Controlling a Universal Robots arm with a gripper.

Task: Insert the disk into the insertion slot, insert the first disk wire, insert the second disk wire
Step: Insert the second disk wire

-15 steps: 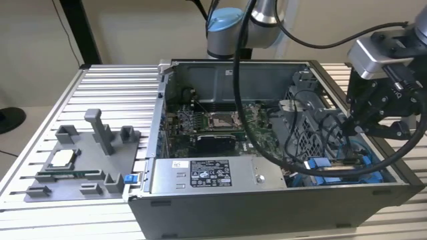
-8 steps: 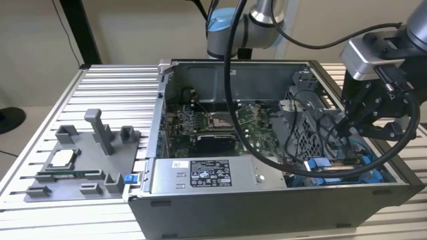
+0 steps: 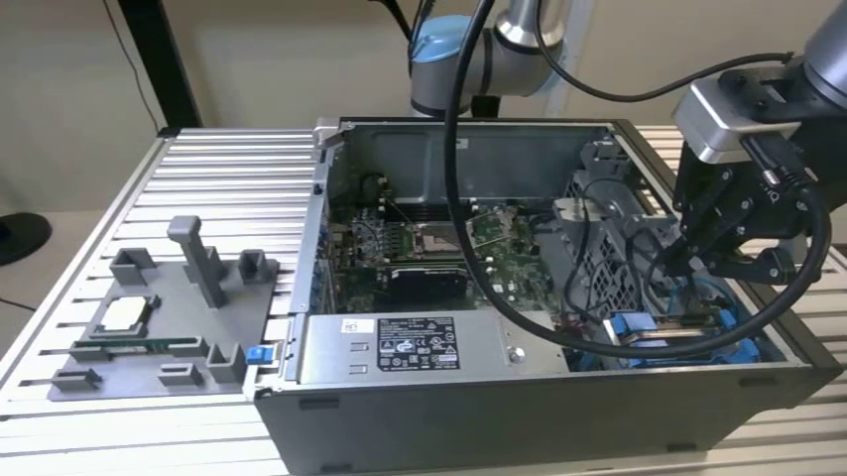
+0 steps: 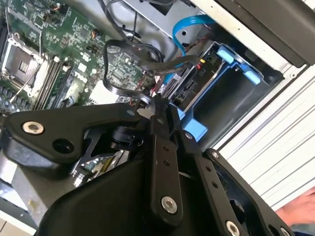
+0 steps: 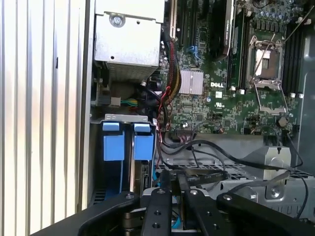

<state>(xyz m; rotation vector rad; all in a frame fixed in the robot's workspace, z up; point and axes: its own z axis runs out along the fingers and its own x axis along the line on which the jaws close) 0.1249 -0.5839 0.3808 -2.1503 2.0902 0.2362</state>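
Exterior view: we are working over the open case (image 3: 530,397) on the slatted worktop (image 3: 79,248). The gripper (image 3: 715,263) is hanging above the corner at the exterior view's right, where blue carrier parts and the slot (image 3: 662,332) are sitting. Beside the case, a grey fixture plate (image 3: 159,327) is carrying small parts.

Second wrist view: the jaws are looking pressed together, tips close to a flat black cable (image 4: 147,66) draped over the drive bay; whether they are pinching it we cannot tell. The disk (image 4: 197,86) is lying in the blue-railed slot (image 4: 231,93), so we are judging the first step done and a wire step in hand. A light blue cable (image 4: 192,24) is looping above.

First wrist view: the gripper (image 5: 174,189) is hovering just beside the two blue carrier tabs (image 5: 128,142). Black cables (image 5: 216,147) are crossing between tips and board (image 5: 231,98). The power supply (image 5: 130,39) is filling the next compartment. The next move, we are judging, is calling for squaring a connector to the disk's rear port.
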